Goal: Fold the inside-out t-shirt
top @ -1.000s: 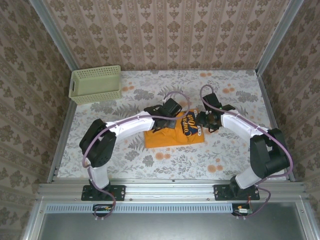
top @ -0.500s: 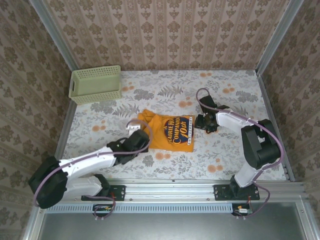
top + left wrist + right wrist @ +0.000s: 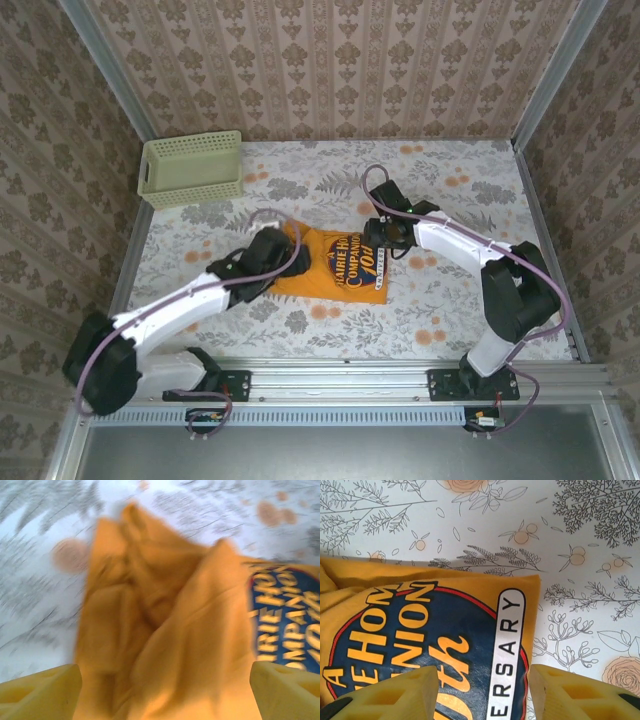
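The t-shirt [image 3: 340, 268] lies folded into a small orange-yellow packet at the table's middle, its dark blue printed mark [image 3: 358, 262] facing up. Its left end is bunched into loose folds [image 3: 165, 605]. My left gripper [image 3: 280, 260] is at that bunched left end. It is open [image 3: 162, 700], with the blurred fabric below and between the wide-set fingers. My right gripper [image 3: 380, 238] hovers over the shirt's upper right corner. It is also open [image 3: 482, 695], its fingers straddling the printed mark [image 3: 435, 630] and the shirt's edge [image 3: 532, 595] with nothing pinched.
A pale green lattice basket [image 3: 192, 167] stands at the table's back left corner. The flowered tablecloth [image 3: 450, 310] lies bare around the shirt. Wallpapered walls close in the table on three sides.
The left gripper let go of the shirt, swung down and left, then came back to its bunched left end with the jaws opened wide. The right gripper slid left over the print.
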Robot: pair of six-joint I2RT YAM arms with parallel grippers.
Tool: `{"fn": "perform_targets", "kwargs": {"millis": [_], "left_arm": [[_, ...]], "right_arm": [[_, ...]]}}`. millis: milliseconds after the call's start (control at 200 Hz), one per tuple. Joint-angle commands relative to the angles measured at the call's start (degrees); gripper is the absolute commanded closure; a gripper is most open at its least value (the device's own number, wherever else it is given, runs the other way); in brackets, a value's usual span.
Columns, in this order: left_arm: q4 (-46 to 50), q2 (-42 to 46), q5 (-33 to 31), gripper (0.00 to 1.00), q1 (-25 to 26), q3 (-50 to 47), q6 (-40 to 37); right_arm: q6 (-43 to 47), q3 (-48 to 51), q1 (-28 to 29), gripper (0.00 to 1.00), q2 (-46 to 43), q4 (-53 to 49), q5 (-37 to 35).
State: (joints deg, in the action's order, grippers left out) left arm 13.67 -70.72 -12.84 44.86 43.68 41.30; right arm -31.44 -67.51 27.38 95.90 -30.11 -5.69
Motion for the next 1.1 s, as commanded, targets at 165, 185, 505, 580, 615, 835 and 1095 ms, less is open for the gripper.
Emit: {"fn": "perform_targets", "kwargs": {"millis": [165,185,505,580,615,835,1095], "left_arm": [[-1.3,-15.17,8.18,0.18,-3.45,8.58,-7.5],[-1.63,-15.56,8.33,0.2,-3.54,8.5,-7.38],[-4.92,-7.74,8.71,0.79,-3.65,-0.16,-5.09],[-4.73,-2.71,7.32,0.89,-3.58,-4.23,-3.28],[-4.44,-0.29,6.35,0.91,-3.56,-6.24,-2.26],[0.1,14.49,1.81,0.94,-3.9,-16.26,3.57],[-6.67,7.99,15.61,0.48,-8.91,-10.56,-6.72]], "right_arm": [[0.82,-1.22,0.22,0.48,4.74,1.34,1.25],[0.91,-1.35,0.22,0.48,5.08,1.41,1.47],[-1.44,-2.37,-1.76,0.49,10.43,-0.03,-0.72],[-1.73,-2.37,-1.95,0.49,11.14,-0.08,-1.24],[-1.68,-2.33,-1.98,0.5,11.37,0.09,-1.33],[-1.76,-2.12,-1.97,0.51,12.37,-0.3,-2.77],[-1.61,-0.96,-1.88,0.51,10.82,-0.1,-2.72]]}}
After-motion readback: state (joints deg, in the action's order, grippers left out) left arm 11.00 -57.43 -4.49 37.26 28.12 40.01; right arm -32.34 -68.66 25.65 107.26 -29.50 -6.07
